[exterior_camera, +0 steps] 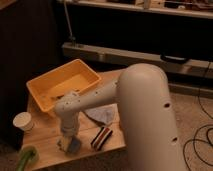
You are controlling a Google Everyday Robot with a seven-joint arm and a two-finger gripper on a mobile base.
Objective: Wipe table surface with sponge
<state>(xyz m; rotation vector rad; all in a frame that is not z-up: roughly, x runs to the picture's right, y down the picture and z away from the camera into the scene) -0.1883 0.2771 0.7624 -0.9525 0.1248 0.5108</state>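
Observation:
A small blue-grey sponge (74, 145) lies on the wooden table (47, 150) near its front edge. My gripper (67, 142) points straight down and sits on or right at the sponge's left side, pressing towards the table top. My white forearm (90, 102) runs from it up to the big elbow (145, 110), which fills the right of the view and hides the table's right part.
A yellow tray (41, 86) stands at the back left of the table. A white cup (23, 121) is at the left edge and a green object (25, 158) at the front left corner. A grey cloth (102, 115) and a striped object (101, 137) lie right of the sponge.

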